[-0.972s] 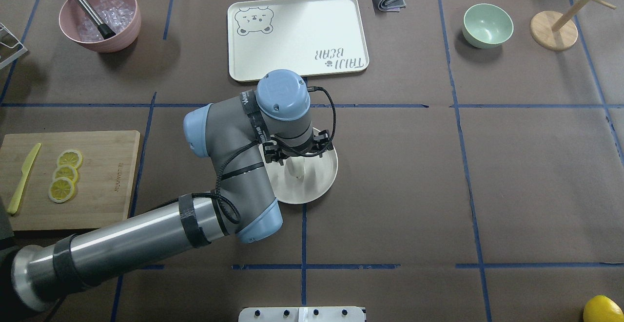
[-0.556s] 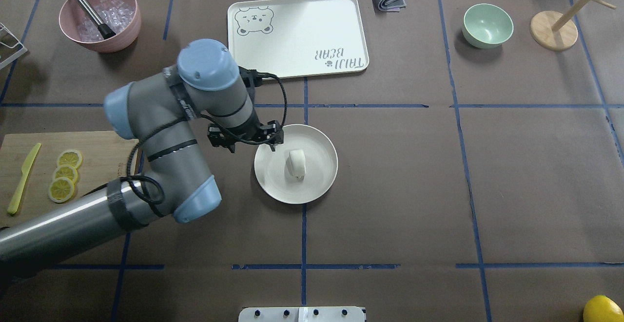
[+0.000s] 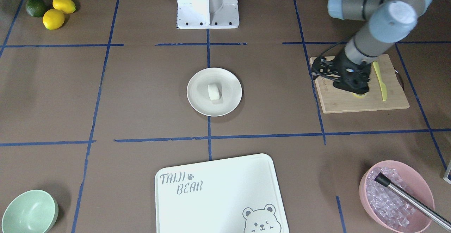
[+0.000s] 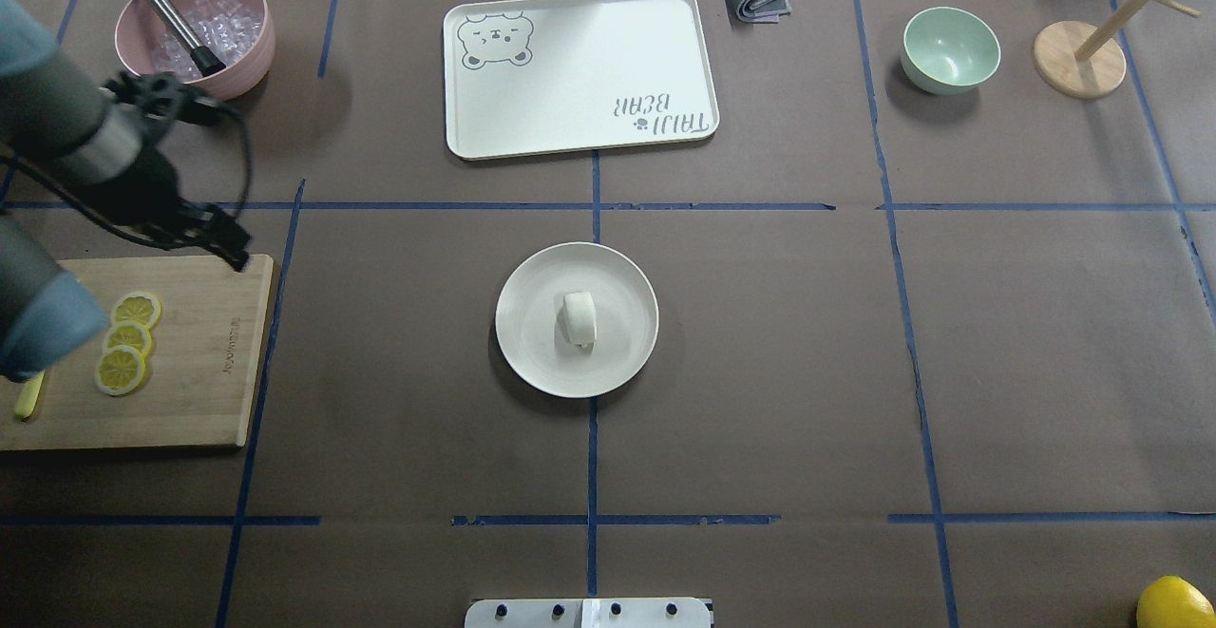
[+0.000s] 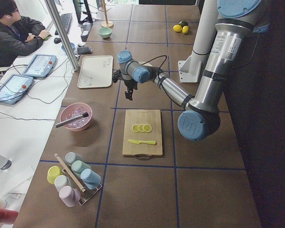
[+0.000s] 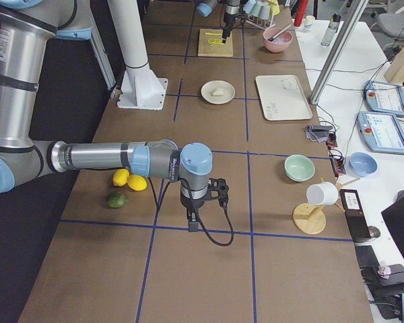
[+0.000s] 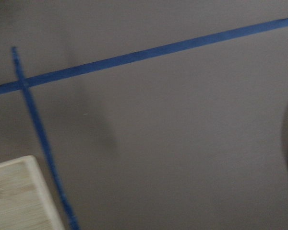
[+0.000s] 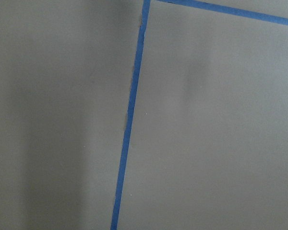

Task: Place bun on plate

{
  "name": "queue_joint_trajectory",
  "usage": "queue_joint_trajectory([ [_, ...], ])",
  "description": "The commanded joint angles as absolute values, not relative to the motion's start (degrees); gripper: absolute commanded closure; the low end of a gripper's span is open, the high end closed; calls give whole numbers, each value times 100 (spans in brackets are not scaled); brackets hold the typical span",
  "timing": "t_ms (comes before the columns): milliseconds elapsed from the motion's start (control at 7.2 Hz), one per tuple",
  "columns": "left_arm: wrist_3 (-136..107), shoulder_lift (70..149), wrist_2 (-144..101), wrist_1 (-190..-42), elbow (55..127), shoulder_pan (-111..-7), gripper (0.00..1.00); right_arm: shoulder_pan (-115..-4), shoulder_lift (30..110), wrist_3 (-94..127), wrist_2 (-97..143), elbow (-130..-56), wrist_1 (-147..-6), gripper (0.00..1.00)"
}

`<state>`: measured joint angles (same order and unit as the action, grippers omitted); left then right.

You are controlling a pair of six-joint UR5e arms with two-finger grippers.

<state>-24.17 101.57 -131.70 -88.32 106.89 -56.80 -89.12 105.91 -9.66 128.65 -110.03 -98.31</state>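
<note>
Overhead exterior: bun [image 4: 579,319] on plate [image 4: 532,362]; long axis points toward robot.

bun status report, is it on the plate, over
Left gripper off by the wooden cutting board, right gripper far off; left open, right jaws unreadable. Small white bun resting on round cream plate. Nothing in the way.

Bun [image 4: 578,317] on the plate [image 4: 532,362], mid-table
The tray [image 4: 579,67] lies behind the plate, the cutting board [image 4: 209,362] well apart to its left, lemon slices [image 4: 126,340] on it
</note>
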Motion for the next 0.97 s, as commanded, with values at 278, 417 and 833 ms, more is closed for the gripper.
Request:
queue_joint_trajectory([
  [278, -202, 8046, -13658, -8894, 10356, -8469, 0, -8912, 10608, -984, 12867, -10995, -9826, 0],
  [417, -202, 8007, -13650, -8895, 10145, -8777, 0, -8912, 10617, -984, 12867, -10995, -9826, 0],
  [833, -290, 7972, -13632, -8886, 9984, -8886, 0, -8912, 10626, -976, 12867, -11021, -9826, 0],
])
